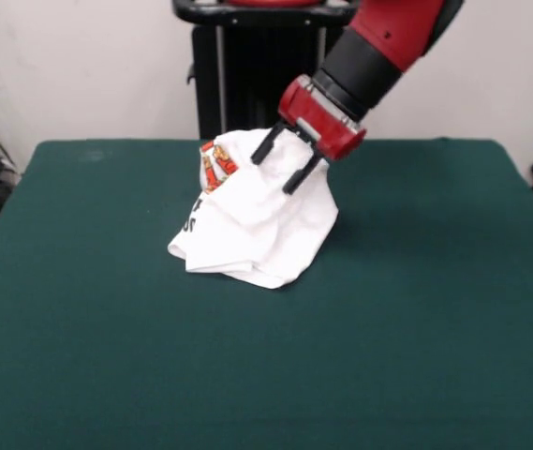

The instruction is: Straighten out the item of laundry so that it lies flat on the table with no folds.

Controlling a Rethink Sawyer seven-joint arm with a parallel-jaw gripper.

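crumpled t-shirt (pixel 252 225) on green table (pixel 416 328), print mostly hidden; gripper (pixel 277 169) fingers apart above it, perhaps touching

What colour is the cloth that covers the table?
Dark green. The front view, the only one here, shows the table clearly around the crumpled T-shirt.

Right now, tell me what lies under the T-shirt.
Only the green table shows around the bunched white T-shirt; anything beneath it is covered. The claw is at its top.

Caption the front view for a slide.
Red-and-black arm's pincer is open over bunched white food-print T-shirt on dark green felt table.
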